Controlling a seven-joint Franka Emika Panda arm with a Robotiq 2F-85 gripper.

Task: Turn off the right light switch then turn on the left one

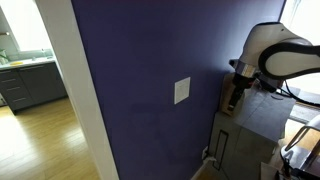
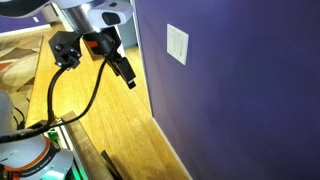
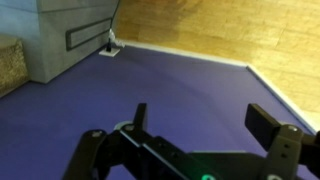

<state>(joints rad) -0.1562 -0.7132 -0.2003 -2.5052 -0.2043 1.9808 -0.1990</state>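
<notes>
The small white wall plate shows on the dark purple wall in both exterior views (image 1: pixel 182 91) (image 2: pixel 177 44). Its left and right rockers are too small to tell apart, and I cannot tell their positions. My gripper (image 2: pixel 126 72) hangs in the air apart from the wall, off to the side of the plate and a little lower. In the wrist view my gripper (image 3: pixel 203 125) is open and empty, with both black fingers over bare purple wall. The plate is out of the wrist view.
The white arm (image 1: pixel 285 50) stands over a grey cabinet (image 1: pixel 250 130) by the wall. A black cable (image 2: pixel 75 100) loops under the arm above the wooden floor (image 2: pixel 120 130). A white door frame (image 1: pixel 80 90) edges the wall. A low wall outlet (image 3: pixel 110 45) sits beside the cabinet.
</notes>
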